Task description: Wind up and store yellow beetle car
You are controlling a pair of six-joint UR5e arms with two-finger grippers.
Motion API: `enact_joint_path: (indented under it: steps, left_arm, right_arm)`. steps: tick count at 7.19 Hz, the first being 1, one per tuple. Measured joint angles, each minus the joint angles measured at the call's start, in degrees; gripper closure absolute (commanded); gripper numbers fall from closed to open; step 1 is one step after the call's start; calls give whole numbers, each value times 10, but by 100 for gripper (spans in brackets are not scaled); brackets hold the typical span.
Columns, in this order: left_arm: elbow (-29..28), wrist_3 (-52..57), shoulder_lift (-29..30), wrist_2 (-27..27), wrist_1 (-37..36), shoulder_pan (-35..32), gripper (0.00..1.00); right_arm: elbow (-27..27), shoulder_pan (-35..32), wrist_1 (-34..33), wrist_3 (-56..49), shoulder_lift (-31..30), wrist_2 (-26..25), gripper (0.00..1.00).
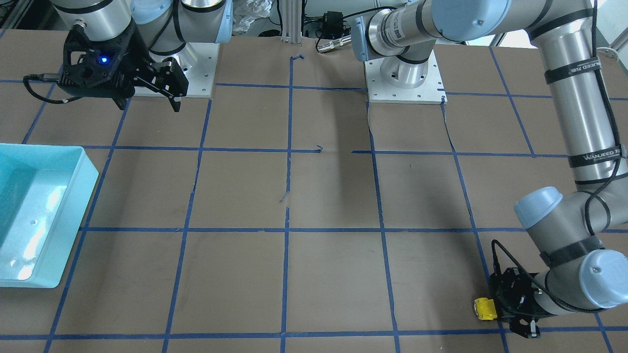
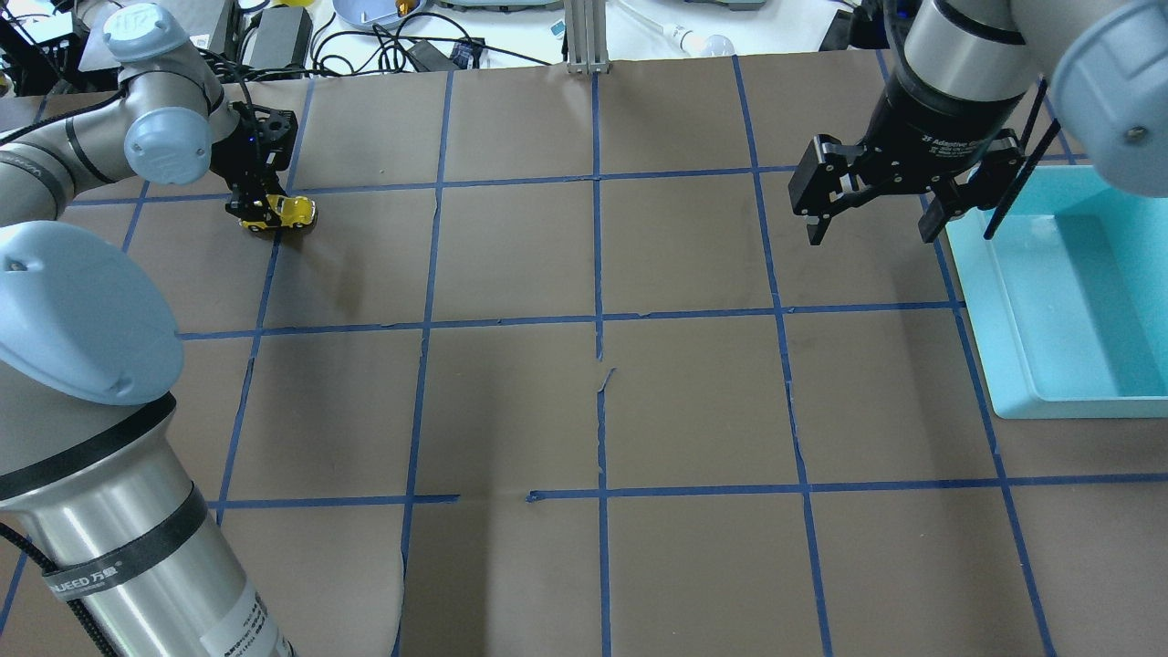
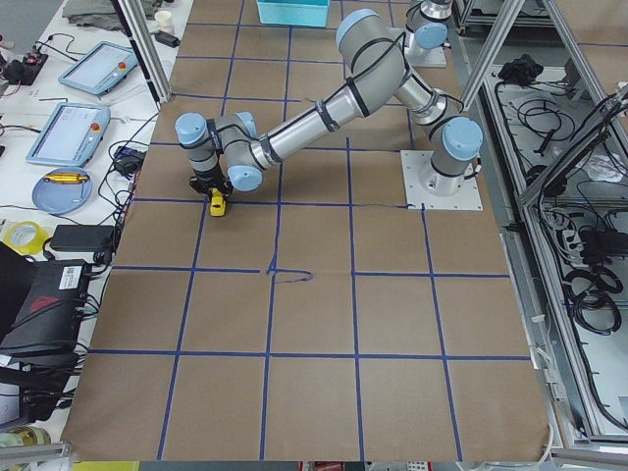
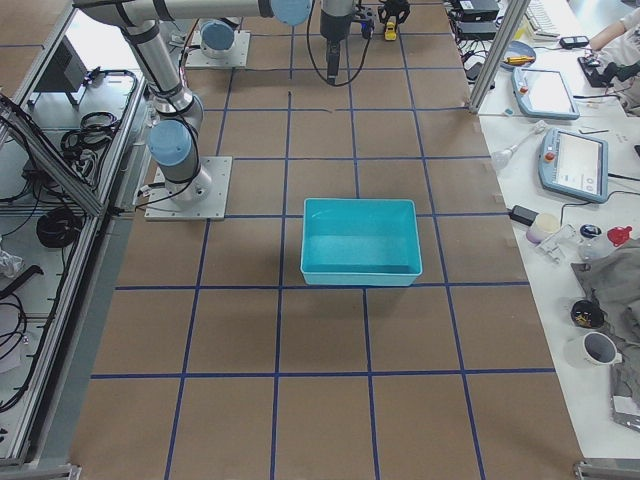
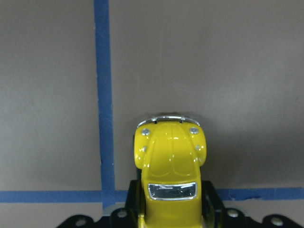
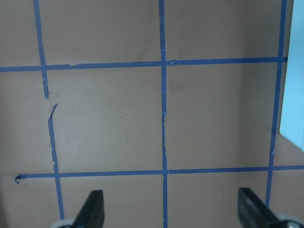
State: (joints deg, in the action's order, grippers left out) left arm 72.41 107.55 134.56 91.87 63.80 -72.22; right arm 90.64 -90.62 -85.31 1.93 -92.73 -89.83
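Observation:
The yellow beetle car (image 2: pixel 290 213) sits low at the table's far left, on a blue tape line. My left gripper (image 2: pixel 254 208) is shut on the car's rear half. In the left wrist view the car (image 5: pixel 171 156) points away from the camera between the black fingers (image 5: pixel 211 202). It also shows in the front-facing view (image 1: pixel 484 309), held by the left gripper (image 1: pixel 512 310). My right gripper (image 2: pixel 871 233) is open and empty, hovering above the table beside the teal bin (image 2: pixel 1004 301). The right wrist view shows its two spread fingertips (image 6: pixel 92 209), the table and part of the teal bin.
The teal bin (image 1: pixel 88 166) stands at the table's right edge and holds nothing visible. The brown table (image 2: pixel 602 401) carries a grid of blue tape lines. Cables and devices lie beyond the far edge.

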Motion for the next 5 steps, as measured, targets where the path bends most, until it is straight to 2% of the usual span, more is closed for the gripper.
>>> enact_joint_path:
  steps: [5]
  left_arm:
    - [-3,21,2,2,-1,12,100]
  right_arm:
    - [0,-1,0,0,0,0,0]
